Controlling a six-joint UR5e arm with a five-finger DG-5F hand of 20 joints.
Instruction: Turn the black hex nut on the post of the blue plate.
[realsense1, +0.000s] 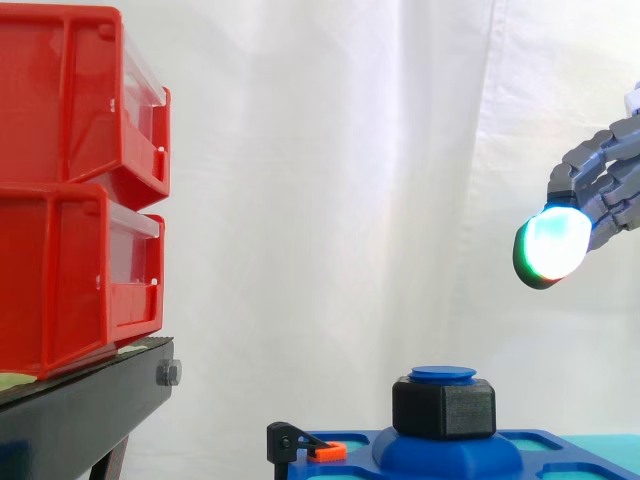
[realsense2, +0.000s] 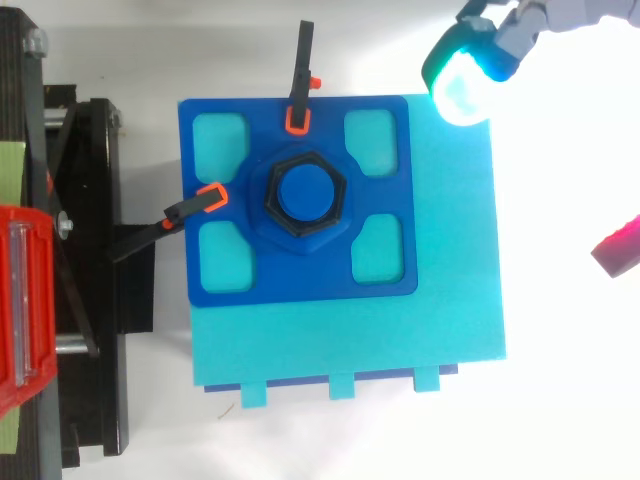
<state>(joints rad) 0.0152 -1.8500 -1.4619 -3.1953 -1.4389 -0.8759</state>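
Note:
A black hex nut (realsense2: 304, 202) sits on the round blue post (realsense2: 305, 192) at the middle of the blue plate (realsense2: 300, 280). In the side view the nut (realsense1: 443, 408) rests low on the post, whose cap (realsense1: 443, 373) shows just above it. My hand (realsense1: 600, 180) hangs up and to the right of the nut, well clear of it. Its fingers are spread and hold nothing. One glowing green-cyan fingertip (realsense1: 548, 247) points toward the nut. In the top view that fingertip (realsense2: 462, 80) is past the plate's far right corner, and a magenta fingertip (realsense2: 618, 248) shows at the right edge.
The plate lies on a teal block (realsense2: 400, 340). Two black clamps with orange tips (realsense2: 300, 80) (realsense2: 175, 215) grip the plate's top and left edges. Stacked red bins (realsense1: 70, 190) stand on a black stand (realsense1: 80, 410) to the left.

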